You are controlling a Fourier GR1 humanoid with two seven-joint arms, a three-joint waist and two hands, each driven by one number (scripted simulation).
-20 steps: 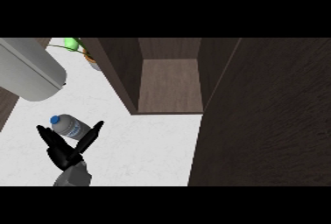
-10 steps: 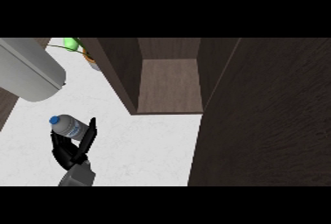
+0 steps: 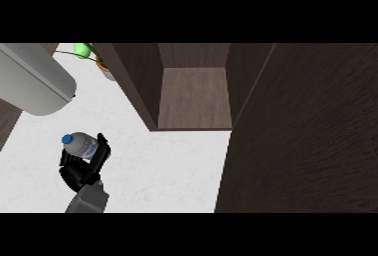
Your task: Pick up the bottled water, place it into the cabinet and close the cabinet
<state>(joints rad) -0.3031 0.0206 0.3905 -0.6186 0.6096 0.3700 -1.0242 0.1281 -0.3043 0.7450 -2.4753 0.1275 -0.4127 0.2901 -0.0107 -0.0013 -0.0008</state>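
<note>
The bottled water [image 3: 81, 145], clear with a blue cap, is tilted over the white counter [image 3: 170, 170] at the lower left. My left hand [image 3: 76, 172] is shut on it from below, with fingers curled up both of its sides. To the upper right the dark wood cabinet [image 3: 193, 97] stands open, and its shelf is bare. The cabinet door [image 3: 303, 130] swings out toward me on the right. My right hand does not show.
A large grey rounded cylinder [image 3: 33, 80] slants in from the upper left, above the bottle. A green plant in a pot [image 3: 92, 54] stands behind it beside the cabinet's left wall [image 3: 136, 82]. The counter's left edge [image 3: 9, 135] runs well away from my hand.
My left hand's fingers have closed in round the bottle, and bottle and hand have shifted slightly to the right. The cabinet and door have not moved.
</note>
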